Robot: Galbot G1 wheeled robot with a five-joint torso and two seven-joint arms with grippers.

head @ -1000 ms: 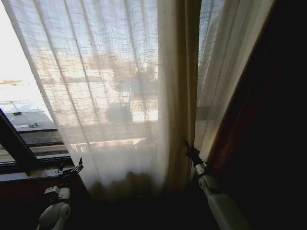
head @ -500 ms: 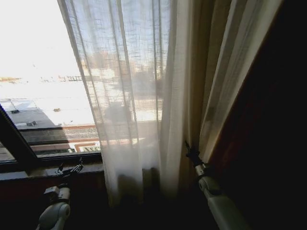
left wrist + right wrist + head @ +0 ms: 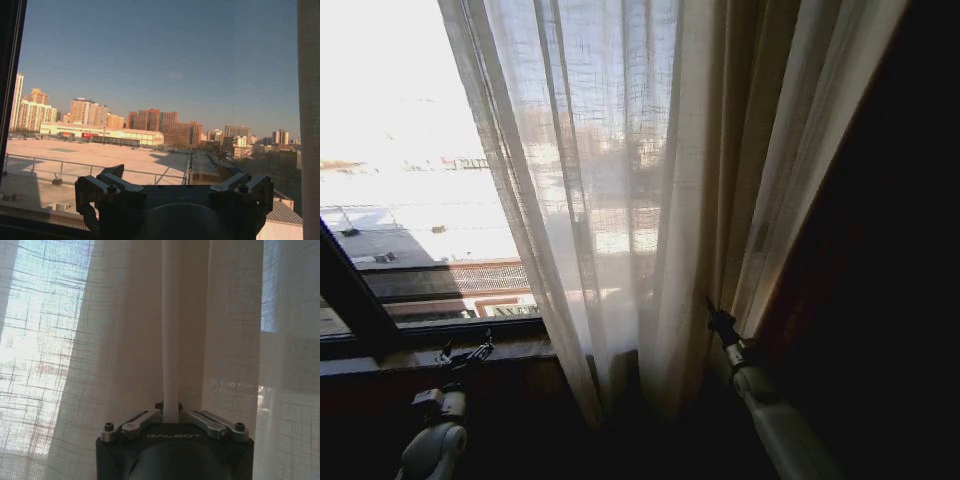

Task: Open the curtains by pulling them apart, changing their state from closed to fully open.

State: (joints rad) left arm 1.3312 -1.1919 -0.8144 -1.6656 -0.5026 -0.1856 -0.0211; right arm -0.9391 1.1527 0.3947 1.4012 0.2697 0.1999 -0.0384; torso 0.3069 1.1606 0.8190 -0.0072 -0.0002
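Scene: a tall window (image 3: 410,200) is seen from the robot's head, with bright daylight and rooftops beyond the glass.

Curtains: the curtains (image 3: 620,180), sheer cream panels with a loose weave, are gathered into many vertical folds from the middle of the head view towards the robot's right. The bottom hem is lost in shadow.

Dark drape: a dark brown drape (image 3: 880,250) is seen at the far right, just beside the bunched sheer fabric.

Right gripper: the right gripper (image 3: 716,318) is raised low against the bunched folds. In the right wrist view its fingers (image 3: 140,418) are closed tight on one narrow fold (image 3: 171,340) of the curtains, which runs straight up from between them.

Left gripper: the left gripper (image 3: 468,355) is held low in front of the window sill (image 3: 380,355), well apart from the fabric. In the left wrist view its fingers (image 3: 107,186) are spread wide with nothing between them, and open sky and buildings are seen beyond.

Done: on the robot's left, the glass is uncovered, so this side is judged to be largely open.

Left: the fabric is bunched but covers the middle and right of the window. It is judged that a further pull to the right may be needed before the curtains count as fully open. Whether a second panel hangs further left cannot be told.
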